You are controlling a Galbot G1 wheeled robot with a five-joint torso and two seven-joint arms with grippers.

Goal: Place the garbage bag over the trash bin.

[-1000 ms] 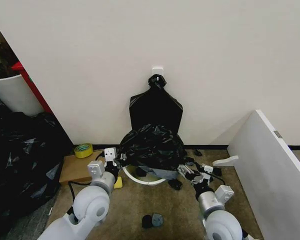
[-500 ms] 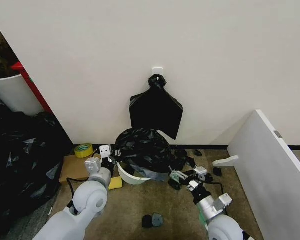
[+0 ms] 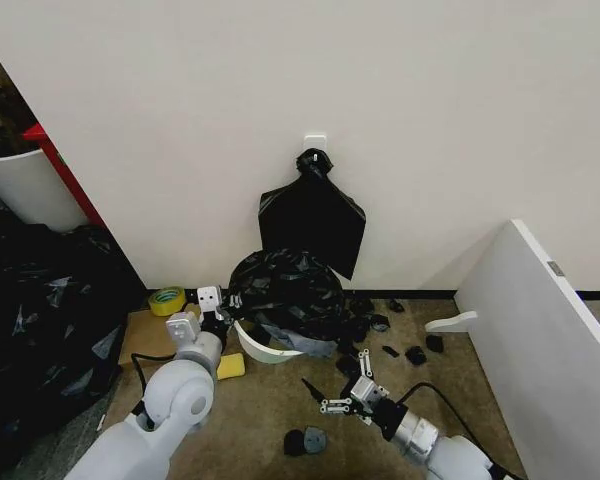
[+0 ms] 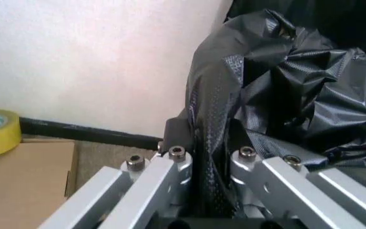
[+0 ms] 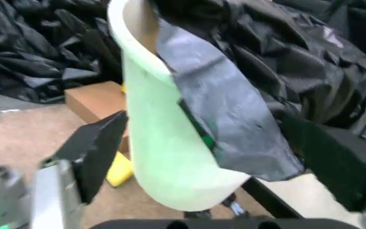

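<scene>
Left gripper, pinching a fold of the garbage bag beside the tilted trash bin at the wall's foot, apparently to anchor the film over the rim; right gripper, fingers spread and empty, held well above the carpet nearby.

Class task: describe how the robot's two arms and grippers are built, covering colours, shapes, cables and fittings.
Both arms are mainly white with rounded, bulbous joint housings and black cables running along them. The left gripper has flat bare-aluminium finger bars joined by hex-socket bolts, with a white boxy module at the wrist. The right gripper has slim silver links ending in wedge-shaped black pads, behind a ribbed silver wrist.
</scene>
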